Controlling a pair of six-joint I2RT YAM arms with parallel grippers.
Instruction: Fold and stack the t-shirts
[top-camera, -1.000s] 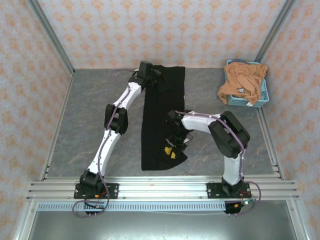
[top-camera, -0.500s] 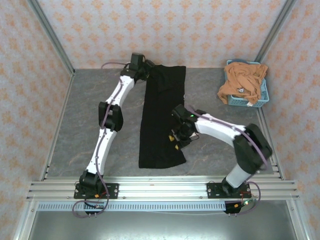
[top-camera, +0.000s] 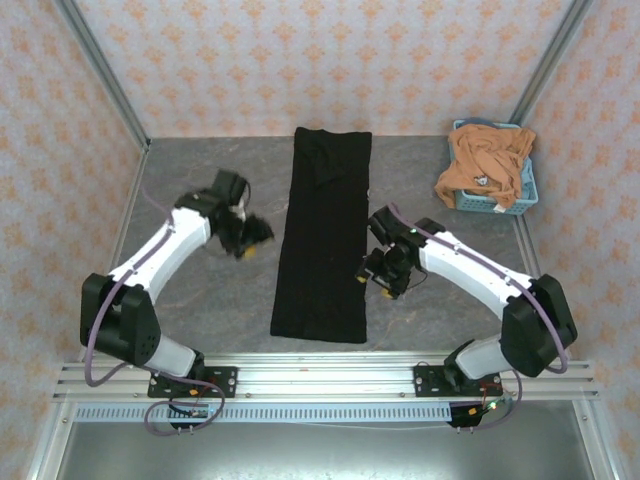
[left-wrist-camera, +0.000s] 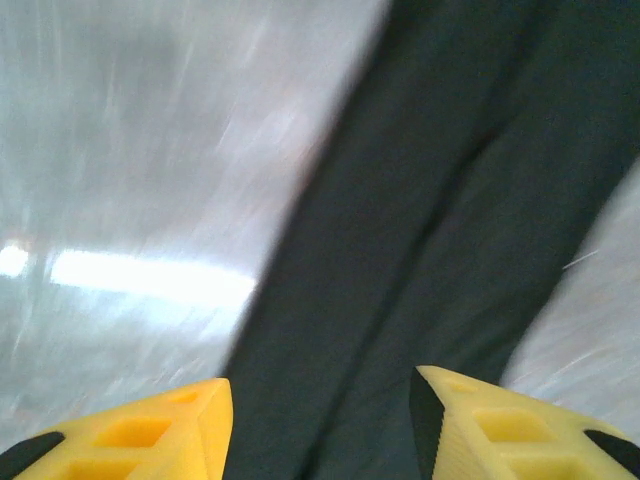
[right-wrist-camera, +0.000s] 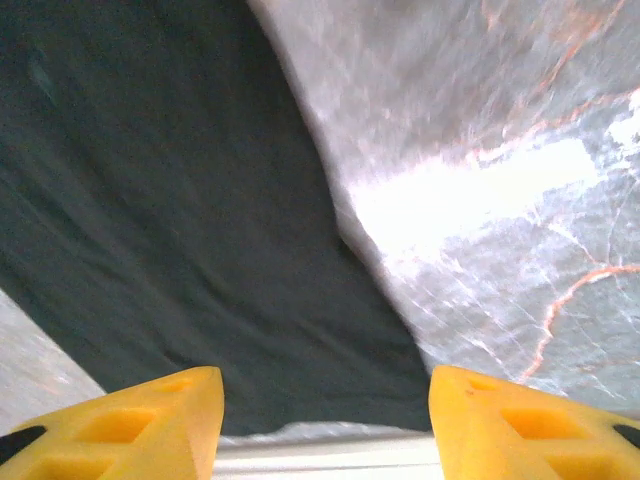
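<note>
**Both grippers off the black shirt, long fold laid down**

Lets go of the black cloth t-shirt (top-camera: 325, 240) on both sides. A second ago: left gripper (top-camera: 250, 240) up at the garment's far left corner, right gripper (top-camera: 383, 283) over its near right part. Now: both drawn back over bare grey marbled worktop (top-camera: 190, 190), the left near the strip's left edge, the right just beside its right edge.

Spread wide in both wrist views: yellow fingers (left-wrist-camera: 140, 430) on the left with nothing between them, yellow fingers (right-wrist-camera: 150, 415) on the right likewise, black cloth ahead of each pair. Blurred in both views, so no finer detail.

Leaves the black garment as a long narrow strip down the middle of the worktop, far end at the back edge, near end close to the front rail, straighter than half a second ago. No flower print on show; folded in or face down, cannot tell which.

Probably closes the lengthwise step. Calls next, most likely, for a crosswise fold, end to end. Still to come: the orange-tan cloth t-shirt (top-camera: 488, 165), heaped in the light blue plastic basket (top-camera: 525, 200) at the far right, well apart.
</note>
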